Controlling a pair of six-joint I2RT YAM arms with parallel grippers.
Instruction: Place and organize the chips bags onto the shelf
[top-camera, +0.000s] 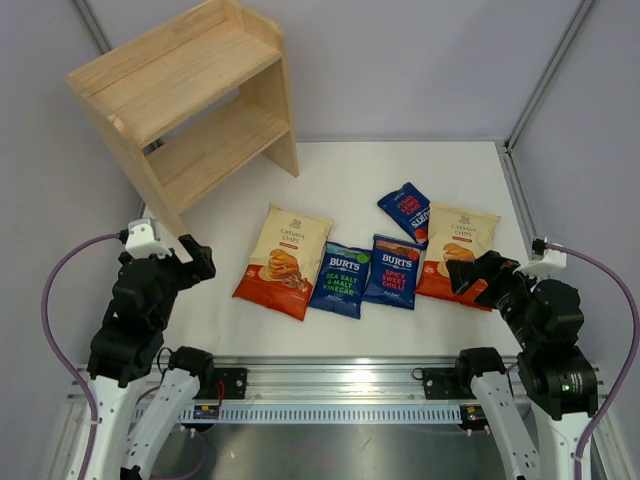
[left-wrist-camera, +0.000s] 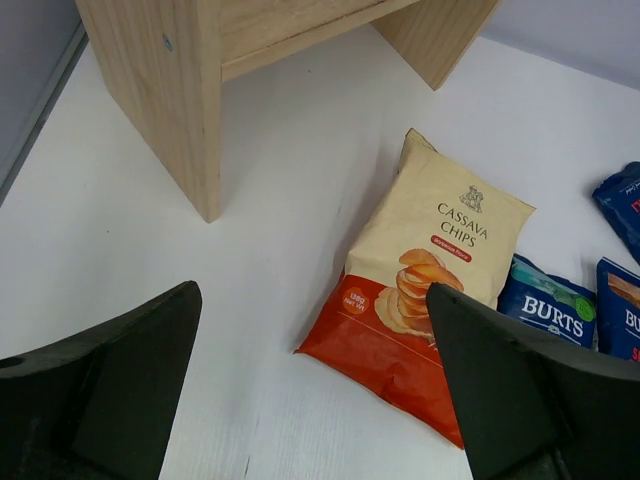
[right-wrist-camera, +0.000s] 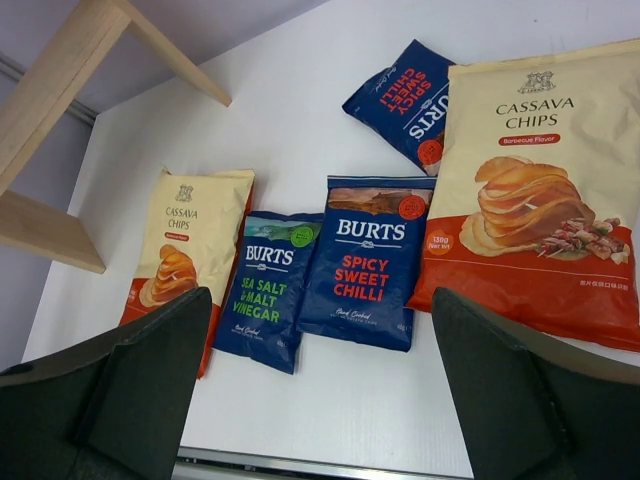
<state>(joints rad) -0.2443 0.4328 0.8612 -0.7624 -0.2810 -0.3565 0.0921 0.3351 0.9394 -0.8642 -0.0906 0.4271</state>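
Note:
Five chips bags lie flat on the white table. A cream-and-red Cassava bag (top-camera: 283, 261) lies left, also in the left wrist view (left-wrist-camera: 425, 290). Next to it lie a blue Burts Sea Salt bag (top-camera: 339, 279) and a Burts Spicy Sweet Chilli bag (top-camera: 392, 271). A second chilli bag (top-camera: 405, 211) lies tilted behind. The other Cassava bag (top-camera: 455, 255) lies right (right-wrist-camera: 530, 225). The wooden shelf (top-camera: 190, 100) stands at the back left, with nothing on it. My left gripper (top-camera: 203, 262) is open and empty, left of the bags. My right gripper (top-camera: 463, 274) is open and empty over the right Cassava bag's near edge.
Grey walls and metal frame posts (top-camera: 545, 75) close in the table. A metal rail (top-camera: 330, 385) runs along the near edge between the arm bases. The shelf's side panel (left-wrist-camera: 160, 90) stands just ahead of the left gripper.

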